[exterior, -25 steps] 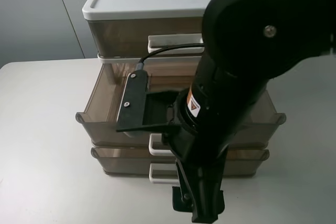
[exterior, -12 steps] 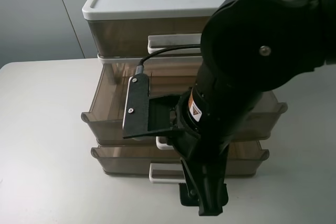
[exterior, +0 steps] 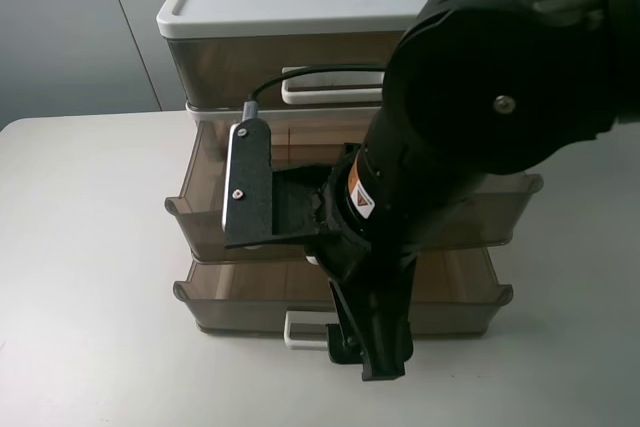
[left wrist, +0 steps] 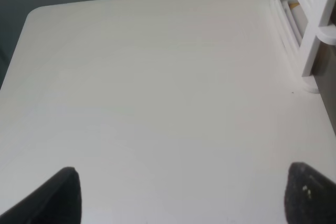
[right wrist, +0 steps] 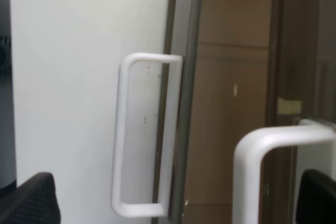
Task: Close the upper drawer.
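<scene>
The three-drawer unit (exterior: 280,7) has a white lid. The upper drawer (exterior: 200,219), the smoky-brown middle tier, stands partly pulled out. My right arm covers its middle and hides its white handle in the high view. In the right wrist view that handle (right wrist: 265,145) lies close, between the open right gripper's (right wrist: 173,203) two dark fingertips, nearer the right one. Whether a finger touches it I cannot tell. The right gripper (exterior: 357,307) hangs in front of the drawer. My left gripper (left wrist: 186,195) is open and empty over bare table, out of the high view.
The bottom drawer (exterior: 480,297) is well out, with its white handle (exterior: 303,331) (right wrist: 142,135) over the table. The top drawer's handle (exterior: 330,84) sits flush. A white frame (left wrist: 310,19) stands on the table (exterior: 90,277) near the left gripper.
The upper drawer has slid back toward the unit, and the right arm has moved back with it. More of the bottom drawer's inside now shows.
</scene>
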Action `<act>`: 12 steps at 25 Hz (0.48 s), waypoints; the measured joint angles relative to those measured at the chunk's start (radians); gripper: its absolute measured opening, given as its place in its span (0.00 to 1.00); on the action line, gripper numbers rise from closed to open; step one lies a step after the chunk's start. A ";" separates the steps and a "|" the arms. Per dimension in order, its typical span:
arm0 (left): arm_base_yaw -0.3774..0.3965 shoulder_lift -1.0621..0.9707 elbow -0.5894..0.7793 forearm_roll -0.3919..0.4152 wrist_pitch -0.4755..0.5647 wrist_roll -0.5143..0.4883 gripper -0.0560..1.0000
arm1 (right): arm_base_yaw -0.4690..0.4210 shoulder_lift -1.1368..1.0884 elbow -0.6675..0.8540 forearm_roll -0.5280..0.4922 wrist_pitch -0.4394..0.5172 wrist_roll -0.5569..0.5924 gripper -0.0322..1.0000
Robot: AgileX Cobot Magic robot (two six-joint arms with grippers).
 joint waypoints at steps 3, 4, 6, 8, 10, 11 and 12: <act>0.000 0.000 0.000 0.000 0.000 0.000 0.75 | 0.000 0.013 0.000 -0.001 0.000 -0.006 0.69; 0.000 0.000 0.000 0.000 0.000 0.000 0.75 | 0.000 0.021 0.000 -0.001 0.000 -0.007 0.69; 0.000 0.000 0.000 0.000 0.000 0.000 0.75 | 0.000 0.027 0.000 -0.010 0.000 -0.013 0.69; 0.000 0.000 0.000 0.000 0.000 0.000 0.75 | -0.002 0.027 0.000 -0.024 -0.007 -0.016 0.69; 0.000 0.000 0.000 0.000 0.000 0.000 0.75 | -0.011 0.031 0.000 -0.024 -0.015 -0.016 0.69; 0.000 0.000 0.000 0.000 0.000 0.000 0.75 | -0.016 0.032 0.000 -0.026 -0.017 -0.016 0.69; 0.000 0.000 0.000 0.000 0.000 0.000 0.75 | -0.023 0.034 0.000 -0.030 -0.022 -0.016 0.69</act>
